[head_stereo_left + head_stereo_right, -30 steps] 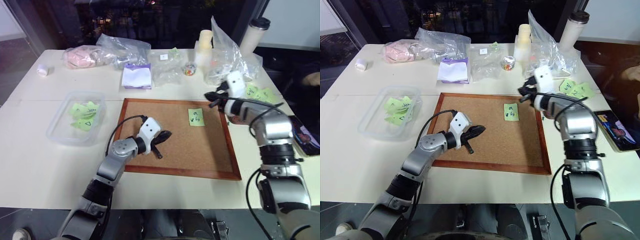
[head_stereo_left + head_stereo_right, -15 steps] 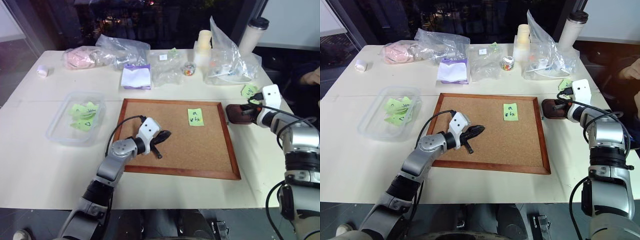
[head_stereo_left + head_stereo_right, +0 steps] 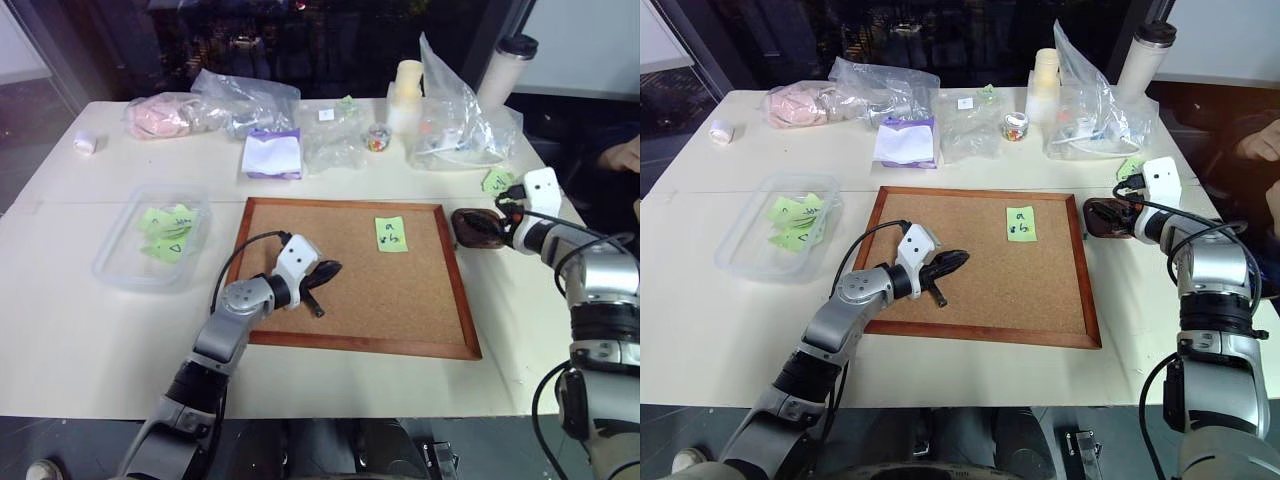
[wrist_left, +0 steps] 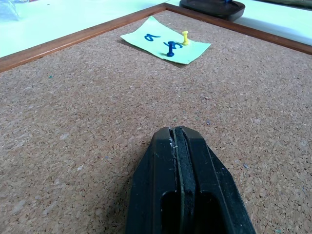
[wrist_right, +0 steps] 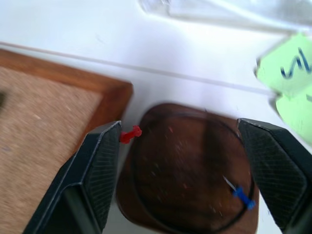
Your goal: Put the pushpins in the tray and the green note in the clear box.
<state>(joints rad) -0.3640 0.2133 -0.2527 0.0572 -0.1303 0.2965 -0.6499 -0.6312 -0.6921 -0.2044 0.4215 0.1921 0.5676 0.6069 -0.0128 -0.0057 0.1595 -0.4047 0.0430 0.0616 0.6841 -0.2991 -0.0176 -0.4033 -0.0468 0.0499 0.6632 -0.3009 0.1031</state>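
White rectangular counter [image 3: 80,330] carries a wood-framed cork board [image 3: 350,310] at centre. Just right of its frame sits a small dark brown tray [image 3: 478,228]. Left of the board stands a clear plastic box [image 3: 115,262]. Along the far edge lie clear plastic bags [image 3: 250,95], a purple-edged notepad [image 3: 272,155], a white roll [image 3: 85,142] and a tall tumbler [image 3: 505,65].

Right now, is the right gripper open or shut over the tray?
Open. The right gripper has its two fingers spread wide to either side of the tray, with a red pushpin beside one finger and a blue pushpin in the tray.
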